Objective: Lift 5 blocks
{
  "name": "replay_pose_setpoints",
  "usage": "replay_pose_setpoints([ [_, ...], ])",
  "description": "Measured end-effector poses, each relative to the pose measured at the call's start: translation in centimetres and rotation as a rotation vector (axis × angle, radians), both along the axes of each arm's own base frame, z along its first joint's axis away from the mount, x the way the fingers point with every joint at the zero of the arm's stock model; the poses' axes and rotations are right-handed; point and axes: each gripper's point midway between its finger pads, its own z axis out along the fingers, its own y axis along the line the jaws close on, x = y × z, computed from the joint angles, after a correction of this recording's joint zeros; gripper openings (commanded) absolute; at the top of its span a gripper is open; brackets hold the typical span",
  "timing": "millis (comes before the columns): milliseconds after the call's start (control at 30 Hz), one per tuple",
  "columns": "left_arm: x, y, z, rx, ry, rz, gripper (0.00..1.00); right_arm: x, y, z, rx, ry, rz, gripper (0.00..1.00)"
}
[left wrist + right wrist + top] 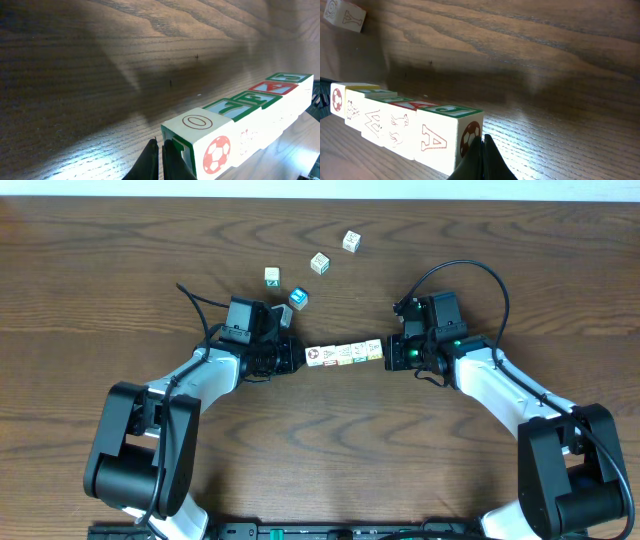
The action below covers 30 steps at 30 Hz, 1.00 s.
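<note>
Several cream-white picture blocks point(344, 354) form one straight row end to end between my two grippers. The left gripper point(298, 358) is shut, and its closed tips point(160, 147) press against the end block, which has a dark ring on top and a red football on its side point(216, 152). At the other end the right gripper point(388, 352) is also shut, tips point(483, 142) against the football face of the block with a red A point(434, 139). The row's shadow falls on the wood well apart from it, so the row looks raised off the table.
Loose cubes lie beyond the row: a green-printed one point(272, 276), a blue-topped one point(298, 298), and two more point(319, 263) point(351, 241) toward the back. One of these cubes point(342, 15) shows at the right wrist view's top left. Arm cables loop near both wrists.
</note>
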Motion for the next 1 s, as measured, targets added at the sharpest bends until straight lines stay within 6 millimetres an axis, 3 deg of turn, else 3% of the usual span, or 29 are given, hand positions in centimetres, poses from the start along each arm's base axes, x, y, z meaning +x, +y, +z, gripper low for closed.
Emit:
replay_pose_setpoints([
  [267,0.0,0.0,0.3,0.001,-0.004,0.001,0.07,0.0,0.0,0.0,0.002,0.001,0.001,0.01],
  [567,1.1,-0.2,3.7,-0.025,-0.095,0.003,0.07,0.0,-0.2,-0.1,-0.01,0.002,-0.006,0.01],
  [833,1.2,-0.3,3.9,-0.026,-0.097,0.004,0.07,-0.1,-0.2,-0.1,-0.012,0.005,-0.007,0.01],
  [1000,1.1,-0.2,3.8,-0.024,-0.093,0.004,0.07,0.1,-0.3,2.2,-0.001,-0.049,-0.01,0.01],
])
